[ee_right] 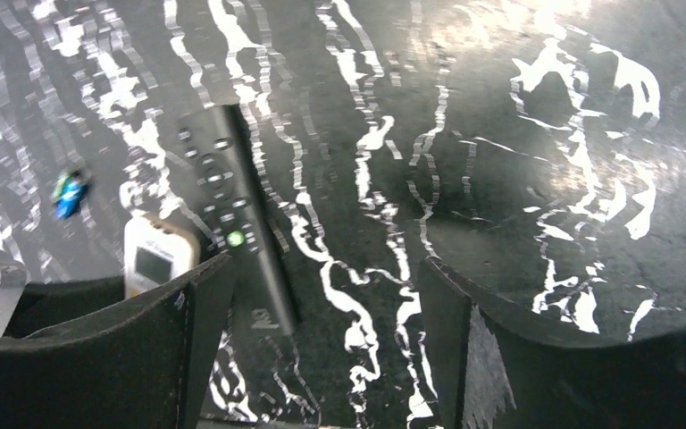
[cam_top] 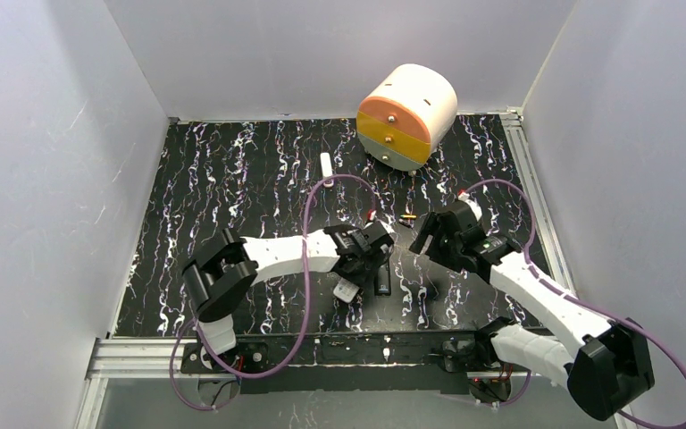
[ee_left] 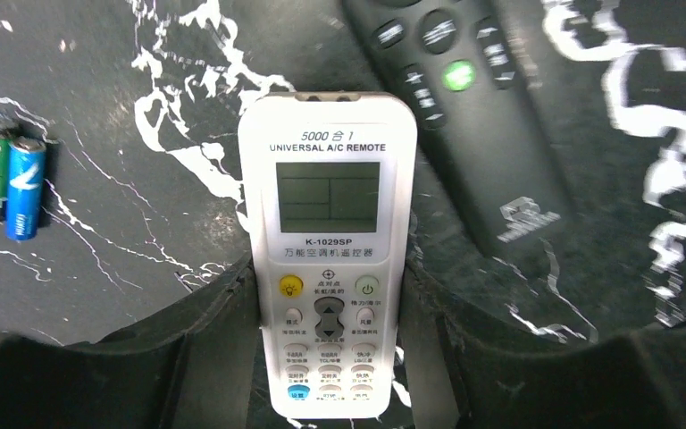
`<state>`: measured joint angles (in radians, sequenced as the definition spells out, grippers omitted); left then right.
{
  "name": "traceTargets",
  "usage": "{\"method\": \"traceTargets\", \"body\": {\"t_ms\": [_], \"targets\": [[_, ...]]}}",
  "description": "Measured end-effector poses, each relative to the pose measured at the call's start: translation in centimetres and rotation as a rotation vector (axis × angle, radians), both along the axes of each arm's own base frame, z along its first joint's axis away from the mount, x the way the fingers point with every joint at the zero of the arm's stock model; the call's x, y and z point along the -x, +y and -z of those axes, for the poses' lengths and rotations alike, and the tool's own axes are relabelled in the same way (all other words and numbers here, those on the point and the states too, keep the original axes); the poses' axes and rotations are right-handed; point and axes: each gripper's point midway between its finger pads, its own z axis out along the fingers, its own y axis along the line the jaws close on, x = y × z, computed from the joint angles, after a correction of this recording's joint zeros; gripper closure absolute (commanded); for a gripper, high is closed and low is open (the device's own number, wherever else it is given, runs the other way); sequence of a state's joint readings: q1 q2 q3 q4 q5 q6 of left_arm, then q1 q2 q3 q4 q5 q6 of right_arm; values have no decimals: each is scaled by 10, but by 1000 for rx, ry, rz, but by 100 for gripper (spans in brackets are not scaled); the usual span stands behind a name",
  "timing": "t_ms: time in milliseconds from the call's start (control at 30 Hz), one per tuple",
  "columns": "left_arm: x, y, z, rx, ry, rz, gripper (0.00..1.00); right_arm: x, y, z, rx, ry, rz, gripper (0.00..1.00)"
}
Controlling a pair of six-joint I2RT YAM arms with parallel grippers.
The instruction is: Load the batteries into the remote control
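The remote (ee_left: 327, 259) is face up just off the worktop (ee_left: 98, 89), left tool (ee_left: 326, 299) pinching its long sides at the button end. Light, stiff, slick plastic, I'd guess. The right tool (ee_right: 322, 277) gapes wide, empty; the batteries (ee_left: 11, 179) sit left.

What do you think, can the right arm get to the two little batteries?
Probably, but not straight. The batteries lie bare on the table, beyond the black remote and the white one that the left gripper straddles. The open right gripper would need to go round.
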<state>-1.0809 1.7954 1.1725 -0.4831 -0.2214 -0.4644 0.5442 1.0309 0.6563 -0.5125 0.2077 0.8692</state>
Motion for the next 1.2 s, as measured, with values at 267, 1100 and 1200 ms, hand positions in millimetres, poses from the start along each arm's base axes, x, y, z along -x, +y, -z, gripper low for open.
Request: {"method": "traceTargets", "body": {"t_ms": [267, 1100, 1200], "targets": [[-18, -25, -102, 350, 13, 68, 94, -1, 35, -67, -183, -186, -208, 2], [-35, -35, -354, 1190, 63, 132, 94, 39, 128, -286, -940, -763, -740, 1], [-32, -40, -367, 1247, 94, 147, 94, 40, 129, -296, -986, -770, -745, 1]]}}
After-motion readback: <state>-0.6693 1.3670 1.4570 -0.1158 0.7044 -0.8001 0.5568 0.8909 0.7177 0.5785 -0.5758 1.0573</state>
